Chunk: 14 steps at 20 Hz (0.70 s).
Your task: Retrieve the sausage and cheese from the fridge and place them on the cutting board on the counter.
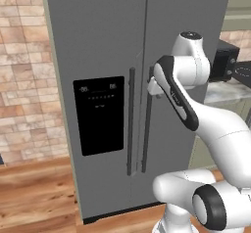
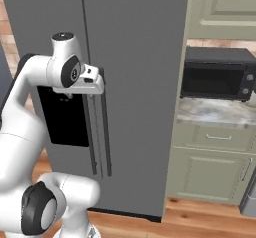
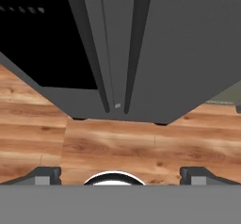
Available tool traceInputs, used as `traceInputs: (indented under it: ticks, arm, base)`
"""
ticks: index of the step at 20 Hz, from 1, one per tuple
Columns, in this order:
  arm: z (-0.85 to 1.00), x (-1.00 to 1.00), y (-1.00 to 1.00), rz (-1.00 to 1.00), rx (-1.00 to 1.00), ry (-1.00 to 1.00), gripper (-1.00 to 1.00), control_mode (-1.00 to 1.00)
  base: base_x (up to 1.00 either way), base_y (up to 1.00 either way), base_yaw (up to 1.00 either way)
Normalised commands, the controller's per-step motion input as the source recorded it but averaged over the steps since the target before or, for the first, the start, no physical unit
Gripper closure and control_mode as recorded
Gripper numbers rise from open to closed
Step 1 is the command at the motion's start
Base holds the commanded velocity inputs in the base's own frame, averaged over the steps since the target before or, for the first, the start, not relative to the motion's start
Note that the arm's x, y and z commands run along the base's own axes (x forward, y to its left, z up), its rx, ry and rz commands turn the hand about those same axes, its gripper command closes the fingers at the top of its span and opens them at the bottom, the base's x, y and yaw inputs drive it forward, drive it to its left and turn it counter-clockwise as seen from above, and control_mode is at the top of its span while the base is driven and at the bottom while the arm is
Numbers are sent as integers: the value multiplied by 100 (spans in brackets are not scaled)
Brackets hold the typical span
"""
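While the claw [image 3: 120,176] gapes, the fridge [image 3: 179,49] seemingly stands just ahead.

1. One fridge [image 1: 108,56] up ahead, tall and grey, standing against the brick wall.
2. Two doors on it, both shut, meeting at a centre seam.
3. Two dark vertical handles [image 1: 131,122], side by side at that seam; the hand view catches the same pair running down to their lower ends.
4. One black dispenser panel [image 1: 99,114], on the left door.
5. One microwave [image 2: 217,73], black, sitting to the right of the fridge.
6. One counter [image 2: 212,113], marbled, under that microwave.
7. One drawer [image 2: 218,137] with a bar handle below the stone top, and one cabinet door [image 2: 210,176] beneath it.
8. One upper cabinet [image 2: 222,9] above the microwave.
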Motion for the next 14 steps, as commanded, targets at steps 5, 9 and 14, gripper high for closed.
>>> traceInputs:
  ticks: [5, 9, 14]
  arm:
    - [-39, -25, -11, 19, 0, -39, -100, -100]
    - [-44, -19, -1, 24, 4, -56, -100, -100]
    - [-50, 0, -2, 6, 5, -24, -100, -100]
  base:
    - [0, 0, 0]
    - [0, 0, 0]
    - [0, 0, 0]
